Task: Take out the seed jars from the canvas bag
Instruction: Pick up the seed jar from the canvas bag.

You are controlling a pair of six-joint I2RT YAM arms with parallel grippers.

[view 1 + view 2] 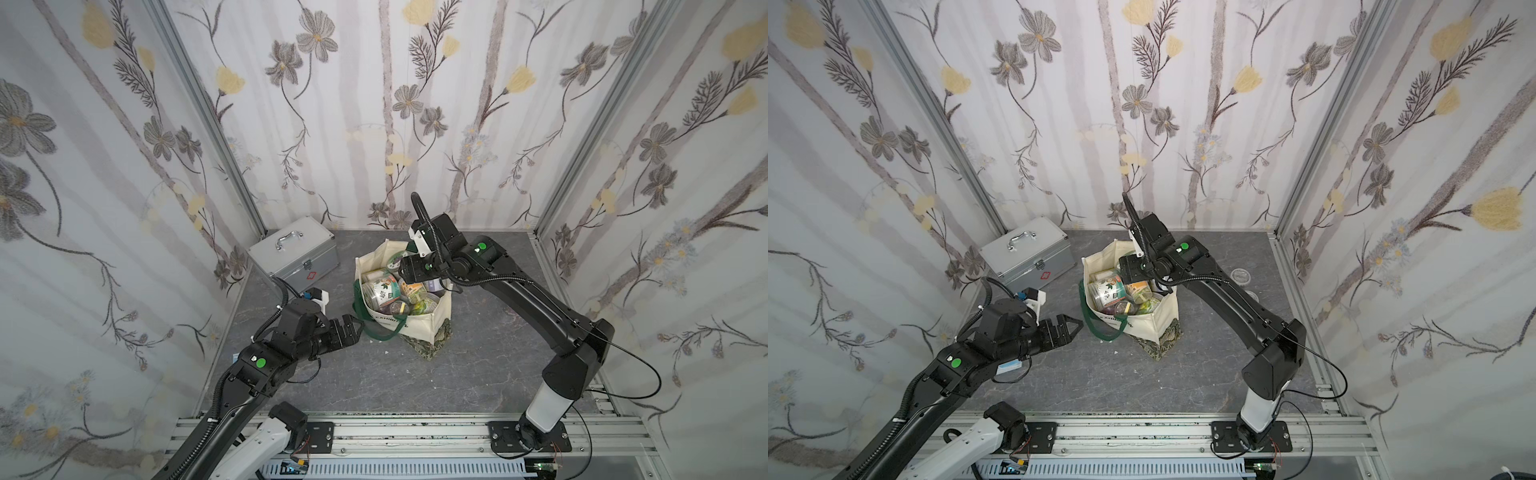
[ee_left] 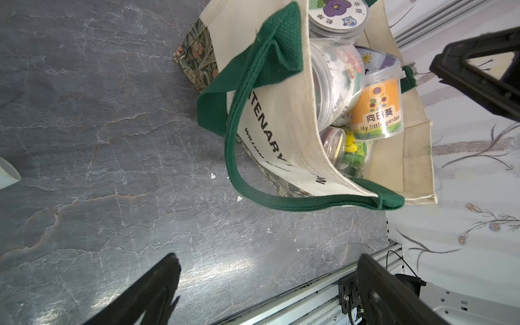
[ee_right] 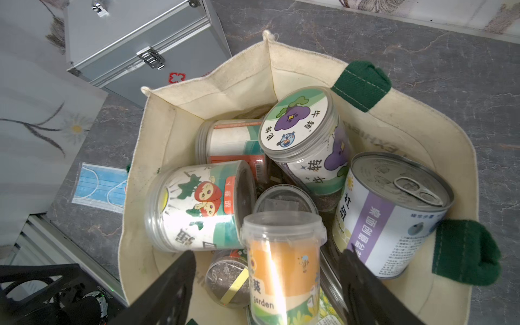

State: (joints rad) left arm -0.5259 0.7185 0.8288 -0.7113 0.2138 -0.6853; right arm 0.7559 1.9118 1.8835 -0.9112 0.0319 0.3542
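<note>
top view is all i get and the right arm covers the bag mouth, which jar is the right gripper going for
observer: right wrist view shows the right gripper straddling the orange-label jar with the clear lid.
operator: jaws on it yet
observer: no, a gap shows on each side of it.
operator: what's crowding it
observer: a pull-tab can on one side, a jar with a red cartoon figure lying on its side on the other.
</note>
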